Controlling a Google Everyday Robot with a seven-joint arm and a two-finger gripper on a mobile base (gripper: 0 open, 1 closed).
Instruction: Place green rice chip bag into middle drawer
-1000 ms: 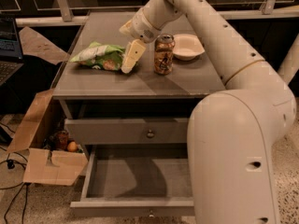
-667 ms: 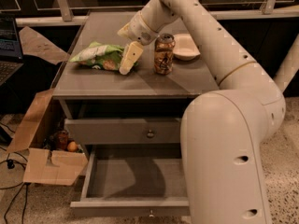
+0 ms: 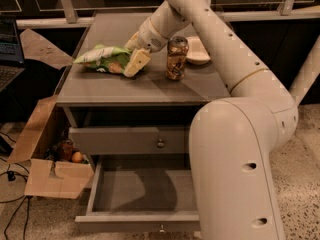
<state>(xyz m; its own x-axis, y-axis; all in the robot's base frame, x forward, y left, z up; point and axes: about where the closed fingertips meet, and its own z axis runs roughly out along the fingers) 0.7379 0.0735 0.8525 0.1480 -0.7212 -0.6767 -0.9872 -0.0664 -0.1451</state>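
Note:
The green rice chip bag (image 3: pixel 102 59) lies crinkled on the grey cabinet top (image 3: pixel 150 86), at its left side. My gripper (image 3: pixel 135 59) reaches down from the right and sits at the bag's right end, one pale finger (image 3: pixel 137 63) lying against the bag. The middle drawer (image 3: pixel 135 191) is pulled open below, with its inside bare. The upper drawer front (image 3: pixel 127 140) with a knob is shut.
A brown-gold drink can (image 3: pixel 176 58) stands just right of the gripper. A white bowl (image 3: pixel 197 51) sits behind it. An open cardboard box (image 3: pixel 47 156) with small items stands on the floor left of the cabinet. My arm fills the right side.
The gripper has stayed at the bag's right end. The arm has shifted slightly left in view. The bag has shifted slightly left.

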